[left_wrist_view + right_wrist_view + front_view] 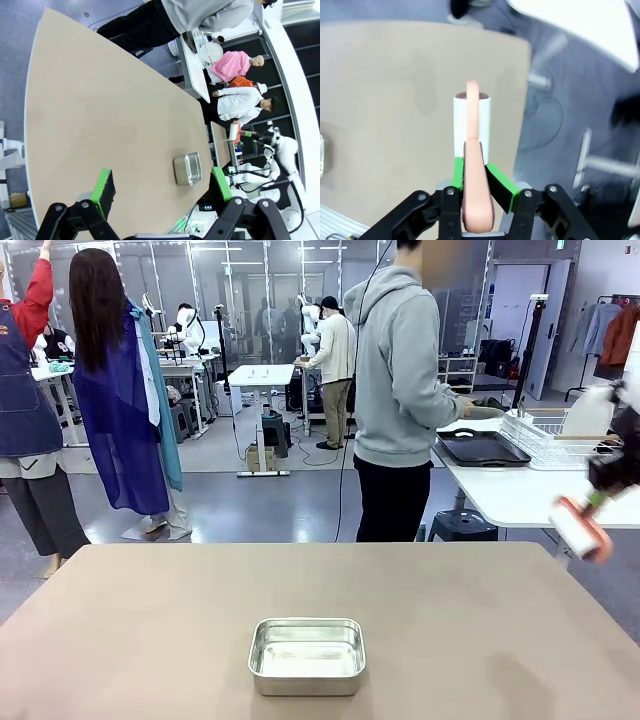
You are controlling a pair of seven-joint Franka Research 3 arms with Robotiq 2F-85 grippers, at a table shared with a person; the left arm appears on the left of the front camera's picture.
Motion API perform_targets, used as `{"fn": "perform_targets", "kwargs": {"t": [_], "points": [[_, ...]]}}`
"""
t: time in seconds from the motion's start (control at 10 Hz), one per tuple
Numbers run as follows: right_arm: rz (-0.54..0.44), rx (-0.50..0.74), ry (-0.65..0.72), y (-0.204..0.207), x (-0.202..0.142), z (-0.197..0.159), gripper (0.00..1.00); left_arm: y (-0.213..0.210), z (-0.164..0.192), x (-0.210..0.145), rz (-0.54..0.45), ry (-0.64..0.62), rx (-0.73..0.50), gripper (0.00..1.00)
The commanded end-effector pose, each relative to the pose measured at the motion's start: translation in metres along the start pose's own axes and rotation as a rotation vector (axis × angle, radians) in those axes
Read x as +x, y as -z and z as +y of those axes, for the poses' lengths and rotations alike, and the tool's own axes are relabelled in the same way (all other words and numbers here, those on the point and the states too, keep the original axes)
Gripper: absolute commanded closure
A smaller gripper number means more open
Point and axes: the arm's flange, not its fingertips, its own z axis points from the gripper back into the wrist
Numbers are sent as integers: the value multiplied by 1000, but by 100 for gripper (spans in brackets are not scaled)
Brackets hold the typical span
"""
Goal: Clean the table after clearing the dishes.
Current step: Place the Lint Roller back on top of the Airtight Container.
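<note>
The beige table (150,620) carries no dishes but a small silver pan. A dark tray (480,448) lies on the white side table (520,490), where a person in a grey hoodie (400,380) stands; a round white plate (210,51) shows in the wire rack. My right gripper (602,498) hangs off the table's right edge, shut on the peach handle of a white lint roller (582,527). In the right wrist view the lint roller (471,120) sticks out from the right gripper (477,176) above the table's corner (510,55). My left gripper (161,182) is open, high above the table (100,100).
A small silver pan (306,654) sits near the table's front middle, also seen as the pan (188,169) in the left wrist view. A white wire rack (545,438) stands on the side table. A dark stool (462,525) is beyond the far edge.
</note>
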Motion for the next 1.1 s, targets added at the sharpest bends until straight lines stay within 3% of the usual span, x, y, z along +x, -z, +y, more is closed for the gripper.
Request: {"fn": "perform_targets", "kwargs": {"t": [0.0, 0.2, 0.4, 0.6, 0.9, 1.0], "points": [[-151, 31, -337, -20, 58, 73, 77, -3, -1, -3, 14, 0, 0, 4], [-203, 134, -625, -25, 90, 156, 77, -3, -1, -3, 14, 0, 0, 4], [-217, 243, -878, -25, 99, 243, 77, -3, -1, -3, 14, 0, 0, 4], [-109, 301, -1146, -8, 81, 322, 77, -3, -1, -3, 14, 0, 0, 4], [19, 357, -1276, -6, 52, 345, 77, -3, -1, -3, 14, 0, 0, 4], [-49, 353, -1176, 6, 57, 363, 77, -3, -1, -3, 14, 0, 0, 4]]}}
